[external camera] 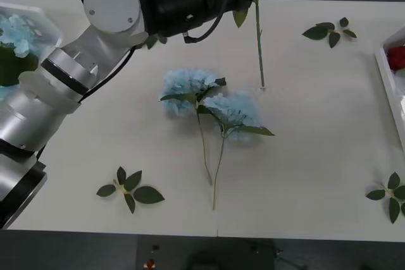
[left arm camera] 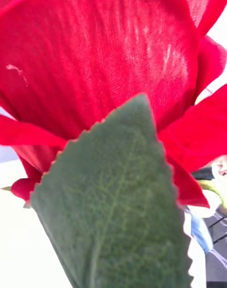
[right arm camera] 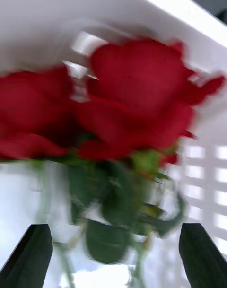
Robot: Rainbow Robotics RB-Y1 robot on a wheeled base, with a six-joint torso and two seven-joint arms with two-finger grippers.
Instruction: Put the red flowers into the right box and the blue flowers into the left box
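From the front camera I see my left arm (external camera: 95, 49) reaching across the far left of the counter (external camera: 304, 175), its black forearm ending at the far edge; a long green stem (external camera: 259, 42) hangs straight down from there, its lower end at the counter just beyond the blue flowers. The left hand's fingers are together, and its wrist camera is crowded by a red bloom (left arm camera: 94, 51) with one big serrated green leaf (left arm camera: 113, 207) in front of it. Two blue flowers (external camera: 212, 102) lie side by side in the middle of the counter, their pale heads touching and their thin stems running toward the near edge. At the far left edge sits the left box (external camera: 38, 20), with more pale-blue clusters (external camera: 16, 33) inside it. At the right edge I see a part of the right box (external camera: 387, 67), with a bit of red inside. The right hand (right arm camera: 113, 255) hangs above that box, its two black fingers (right arm camera: 30, 257) apart and holding nothing, and below it red flowers (right arm camera: 137, 94) lie against the white wall of the box, leaves and stems under the blooms. Loose leaf sprigs lie on the counter: one near left (external camera: 130, 189), one far right (external camera: 330, 31), one near right (external camera: 391, 195).
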